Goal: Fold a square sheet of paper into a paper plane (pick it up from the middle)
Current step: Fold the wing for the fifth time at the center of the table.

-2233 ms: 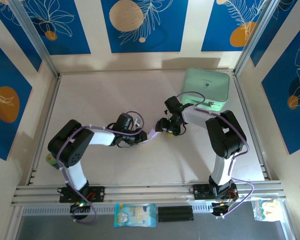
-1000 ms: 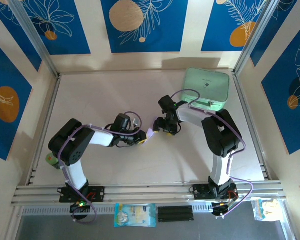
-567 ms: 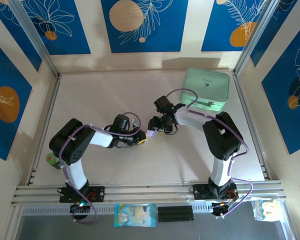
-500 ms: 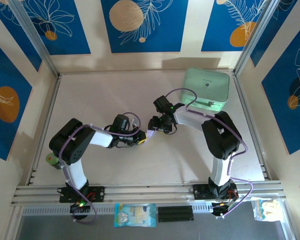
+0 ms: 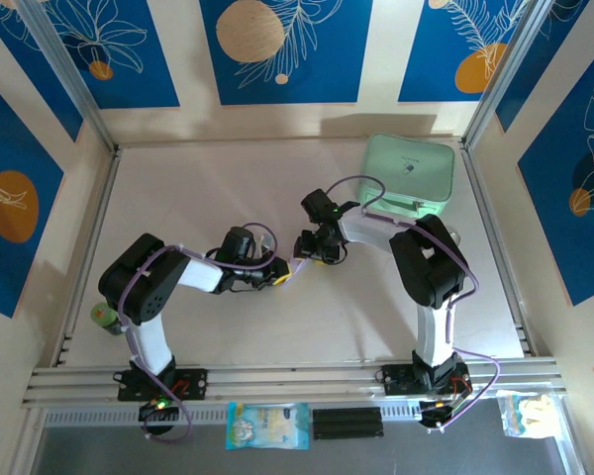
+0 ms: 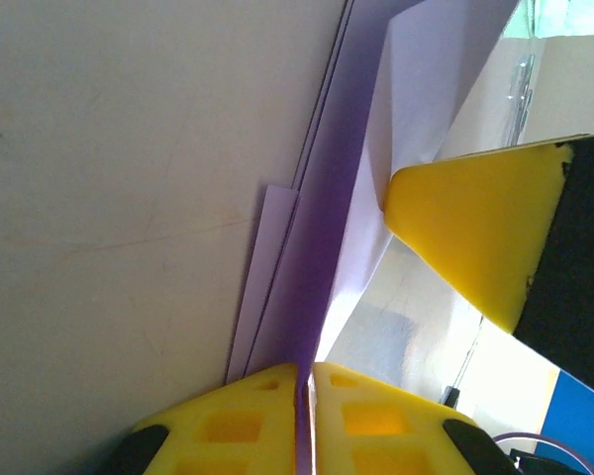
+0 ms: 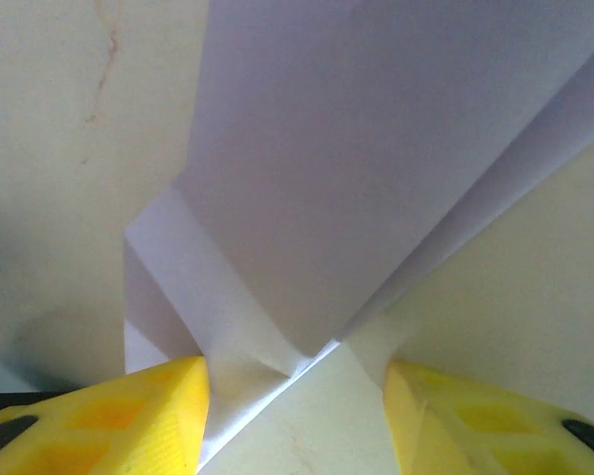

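Green case (image 5: 409,176) sits far right on worktop (image 5: 198,198), well apart from the claws. Creased sheet of paper (image 5: 295,263) mid-worktop between them: left claw (image 6: 305,381) pinched tight on its edge, right claw (image 7: 297,381) half open, straddling the fold

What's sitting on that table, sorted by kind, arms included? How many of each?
Robot arms: 2, ending in the left gripper and the right gripper
Lilac sheet of paper, creased: 1
Mint-green case: 1
Small green object at the table's left edge: 1
Total: 5
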